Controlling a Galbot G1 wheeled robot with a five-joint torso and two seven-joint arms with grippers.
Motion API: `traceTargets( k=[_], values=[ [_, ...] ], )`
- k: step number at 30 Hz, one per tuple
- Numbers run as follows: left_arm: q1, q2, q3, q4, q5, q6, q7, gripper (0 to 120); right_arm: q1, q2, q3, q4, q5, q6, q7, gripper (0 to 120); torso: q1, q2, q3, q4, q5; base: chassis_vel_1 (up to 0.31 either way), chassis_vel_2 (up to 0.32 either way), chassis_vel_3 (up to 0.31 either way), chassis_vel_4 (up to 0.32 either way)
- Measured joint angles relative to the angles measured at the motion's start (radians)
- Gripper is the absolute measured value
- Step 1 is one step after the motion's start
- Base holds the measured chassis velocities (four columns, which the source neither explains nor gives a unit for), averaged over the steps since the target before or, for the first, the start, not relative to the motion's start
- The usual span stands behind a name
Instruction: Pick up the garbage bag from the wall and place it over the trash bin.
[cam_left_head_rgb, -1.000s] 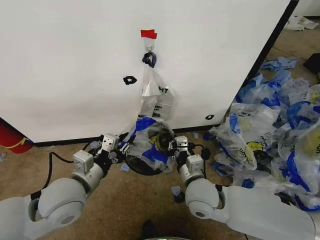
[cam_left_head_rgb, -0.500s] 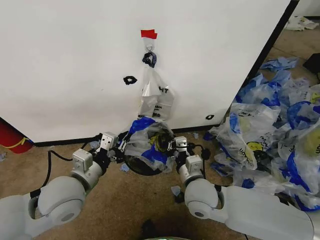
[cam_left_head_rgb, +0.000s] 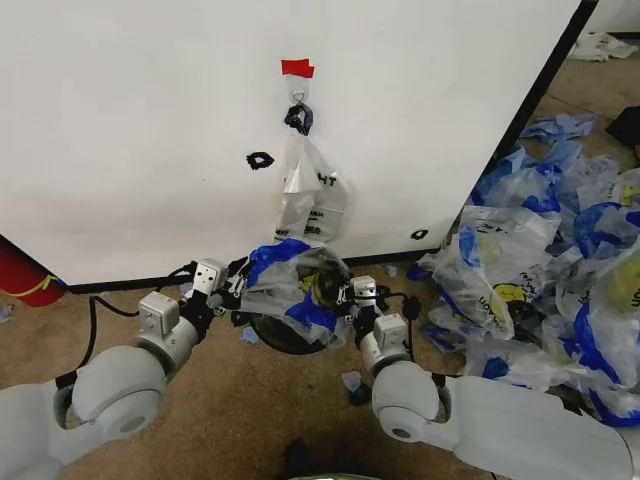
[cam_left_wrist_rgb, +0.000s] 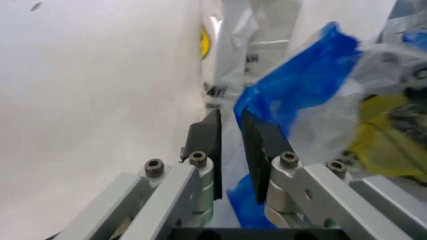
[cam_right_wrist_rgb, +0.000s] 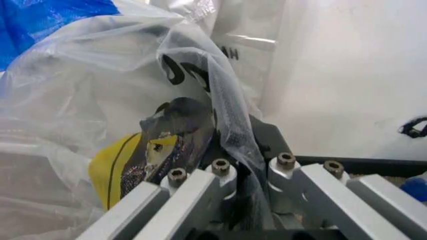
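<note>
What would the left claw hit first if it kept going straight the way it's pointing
Probably the garbage bag it is shut on, then the clear hanging bag against the wall; depth is unclear. The left claw points along the wall.

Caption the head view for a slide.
Both grippers, left and right, hold the garbage bag over the trash bin below the wall.

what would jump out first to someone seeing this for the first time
Two claws, the left claw and the right claw, pinch the garbage bag from either side, stretched over the black trash bin at the foot of the wall. A clear bag hangs from a hook, and a pile of blue-and-white bags lies at the right.
</note>
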Motion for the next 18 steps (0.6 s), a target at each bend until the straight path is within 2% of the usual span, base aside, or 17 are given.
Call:
traceTargets(
  k=[6,13,15,18],
  values=[
    [0.000,-0.004,-0.001,0.039,0.008,-0.011,0.000,11,-0.003,-0.016,0.001,0.009,-0.004,0.006,-0.008,0,0.000,0.000,0.000,0.0000,-0.0002,0.000,0.000,0.000,0.000],
    [-0.002,-0.008,-0.014,0.023,0.009,-0.013,-0.005,11,-0.003,-0.018,0.002,0.005,-0.015,0.009,-0.010,0,0.000,0.000,0.000,0.0000,-0.0001,0.000,0.000,0.000,0.000],
    [-0.004,-0.008,-0.016,0.020,0.009,-0.013,-0.006,13,-0.004,-0.018,0.002,0.003,-0.015,0.009,-0.010,0,0.000,0.000,0.000,0.0000,-0.0001,0.000,0.000,0.000,0.000],
    [-0.014,-0.002,-0.029,-0.009,0.004,-0.013,-0.015,26,-0.003,-0.015,0.002,-0.005,-0.022,0.009,-0.010,0,0.000,0.000,0.000,0.0000,-0.0001,0.000,0.000,0.000,0.000]
  ],
)
